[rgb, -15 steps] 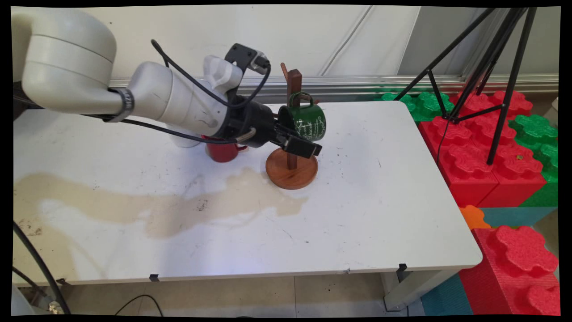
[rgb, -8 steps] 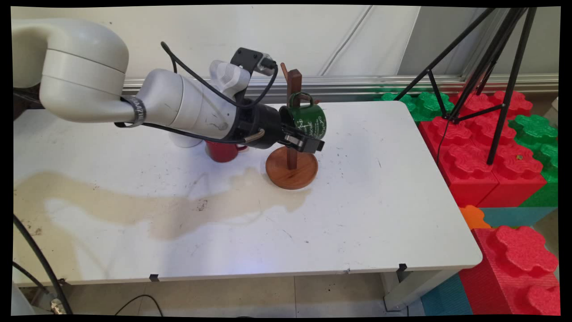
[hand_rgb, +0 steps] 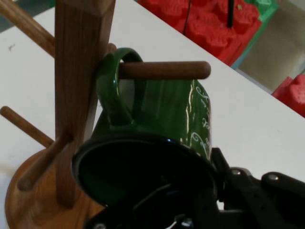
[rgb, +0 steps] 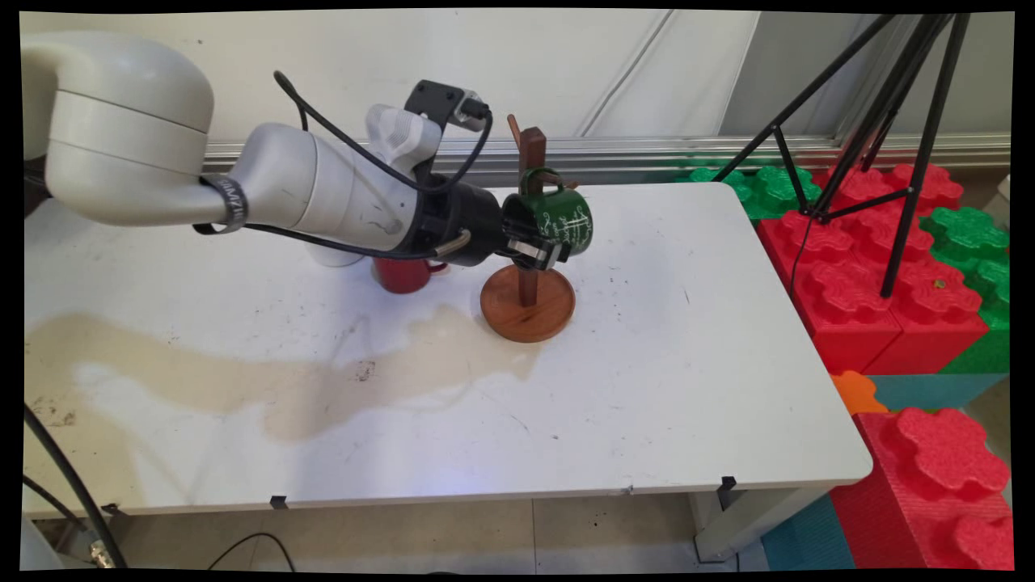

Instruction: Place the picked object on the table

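Observation:
A green mug with white lettering hangs by its handle on a peg of a wooden mug tree. The tree's round base stands on the white table. My gripper reaches in from the left and is shut on the mug's lower wall at the rim. In the hand view the green mug turns its dark mouth toward the camera. My gripper has one finger inside the mug and the other outside on the right.
A red mug stands on the table just behind my wrist, with a white object partly hidden beside it. My arm's tan shadow spreads over the table's left half. A black tripod and red and green foam blocks stand to the right.
The fingers stood wide apart beneath the mug a second ago. They have closed on the mug's rim, and the mug has tilted slightly on its peg.

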`<state>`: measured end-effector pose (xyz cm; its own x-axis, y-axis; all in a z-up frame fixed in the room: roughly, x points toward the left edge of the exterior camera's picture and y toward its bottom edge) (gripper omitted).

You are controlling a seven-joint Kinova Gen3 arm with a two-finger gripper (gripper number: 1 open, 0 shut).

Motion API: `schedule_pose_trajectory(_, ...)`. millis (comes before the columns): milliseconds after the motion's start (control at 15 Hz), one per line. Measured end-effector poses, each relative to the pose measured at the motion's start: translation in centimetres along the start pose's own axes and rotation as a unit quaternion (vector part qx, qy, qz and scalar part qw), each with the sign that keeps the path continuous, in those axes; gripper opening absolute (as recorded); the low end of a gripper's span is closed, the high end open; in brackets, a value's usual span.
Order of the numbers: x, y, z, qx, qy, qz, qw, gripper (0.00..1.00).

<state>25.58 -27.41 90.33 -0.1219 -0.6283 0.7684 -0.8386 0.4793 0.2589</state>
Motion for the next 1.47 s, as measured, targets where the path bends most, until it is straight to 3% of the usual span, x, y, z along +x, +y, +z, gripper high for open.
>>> schedule_pose_trajectory(800,1.2,1.8,-3.0,-0.019,0.026,0.024,0.9992,0.00)
schedule_pose_trajectory(1467,0.9,3.4,-5.0,-0.059,0.014,0.107,0.9924,0.00)
